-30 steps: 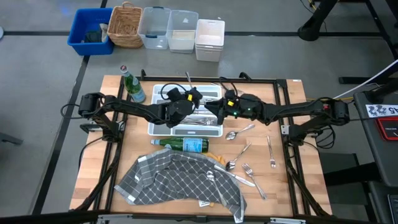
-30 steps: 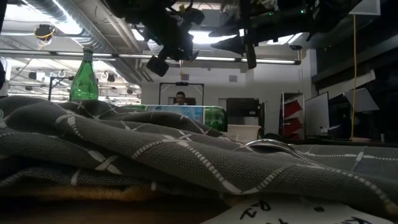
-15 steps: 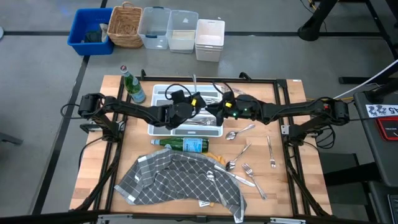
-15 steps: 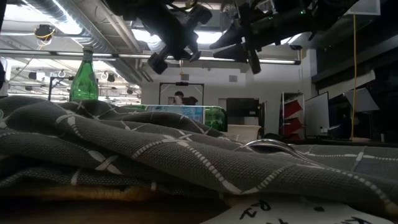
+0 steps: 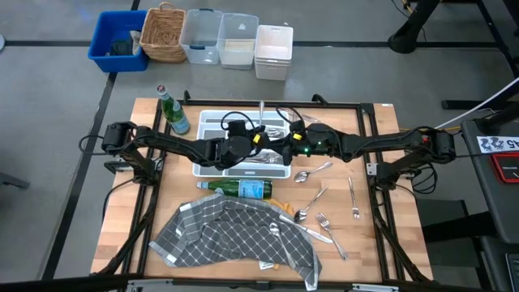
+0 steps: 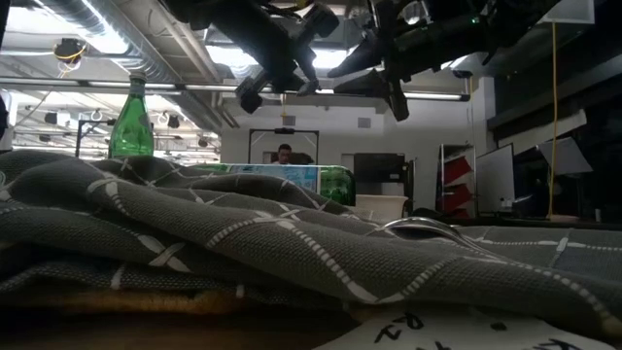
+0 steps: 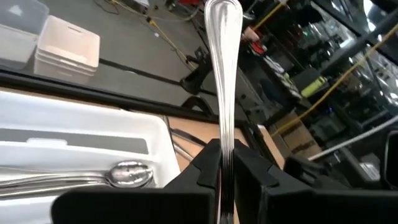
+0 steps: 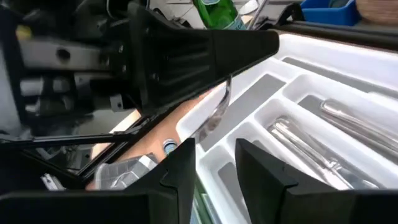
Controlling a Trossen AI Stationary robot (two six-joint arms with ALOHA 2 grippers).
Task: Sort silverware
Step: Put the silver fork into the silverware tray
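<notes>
My left gripper (image 5: 250, 139) hovers over the white compartmented tray (image 5: 199, 169) and is shut on a shiny silver utensil (image 7: 222, 74). The utensil's handle end (image 5: 261, 108) points toward the table's far edge; its working end shows below the gripper. My right gripper (image 5: 280, 147) is open and empty, close beside the left one at the tray's right part. Several pieces of silverware (image 8: 311, 155) lie in the tray's compartments, among them a spoon (image 7: 127, 175). More silverware (image 5: 312, 203) lies loose on the table to the right. My left gripper pinches the utensil's slim shaft (image 7: 222, 158) between its two fingers. The utensil lies across the fingers, and its rounded handle end (image 7: 222, 15) sticks out well beyond the fingertips. It is lifted clear above the tray. Its other end sticks out below the gripper.
A green bottle (image 5: 243, 189) lies just near of the tray and another (image 5: 172, 113) stands at its far left corner. A grey checked cloth (image 5: 235, 235) is crumpled at the near edge, with forks and spoons (image 5: 328, 231) beside it. Bins and a basket (image 5: 162, 32) stand beyond the table.
My left gripper has gone a little toward the table's right edge over the tray, still shut on the utensil, whose handle end has swung to the right with it. My right gripper has stayed close beside it.
</notes>
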